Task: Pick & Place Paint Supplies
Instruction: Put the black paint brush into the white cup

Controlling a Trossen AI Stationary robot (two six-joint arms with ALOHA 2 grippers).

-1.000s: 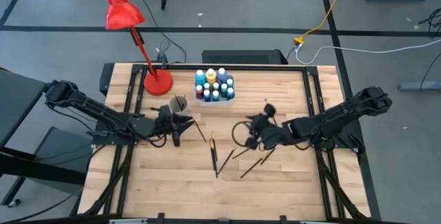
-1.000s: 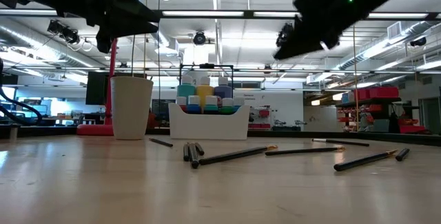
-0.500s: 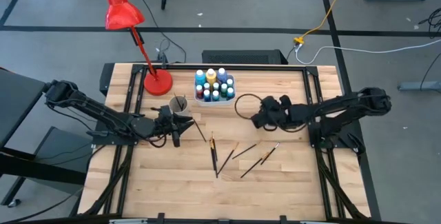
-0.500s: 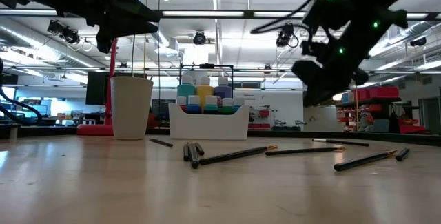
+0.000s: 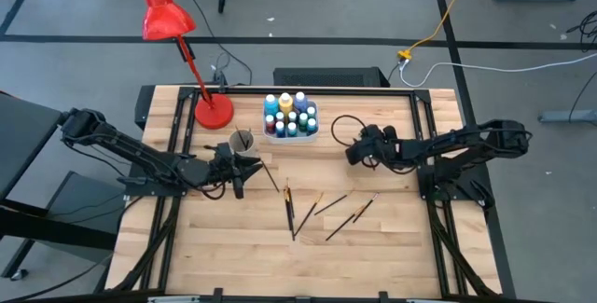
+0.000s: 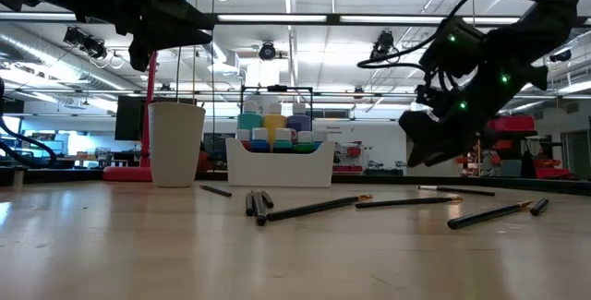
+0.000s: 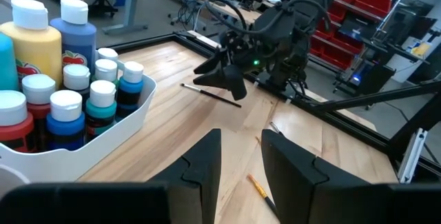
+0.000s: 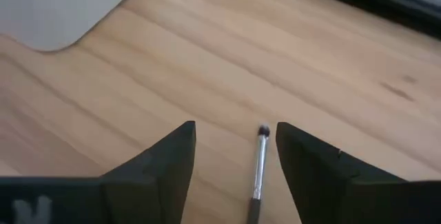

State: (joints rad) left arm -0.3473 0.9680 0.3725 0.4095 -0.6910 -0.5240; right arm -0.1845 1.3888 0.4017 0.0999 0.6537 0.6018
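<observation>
Several paintbrushes [image 5: 328, 204] lie flat on the wooden table's middle. One more brush [image 8: 258, 169] lies apart on the table [image 7: 210, 94], below my right gripper [image 8: 236, 131]. That gripper [image 5: 353, 154] hovers open, slanting down, with a finger on either side of the brush and clear of it [image 6: 417, 152]. The paint bottles [image 5: 290, 117] stand in a white tray at the far middle. My left gripper [image 5: 250, 165] waits beside a white cup [image 5: 242, 141], raised above the table, with a gap between its fingers [image 7: 241, 136] and nothing in them.
A red desk lamp stands on its round base [image 5: 213, 110] at the far left, its head hanging beyond the table's far edge. A single brush [image 5: 271, 178] lies just right of the left gripper. Black frame rails [image 5: 422, 117] run along the table's sides.
My right gripper has swung from over the brushes in the middle toward the table's far edge, has come down and has rolled. It now hangs low over the single brush. The brushes on the table lie as before.
</observation>
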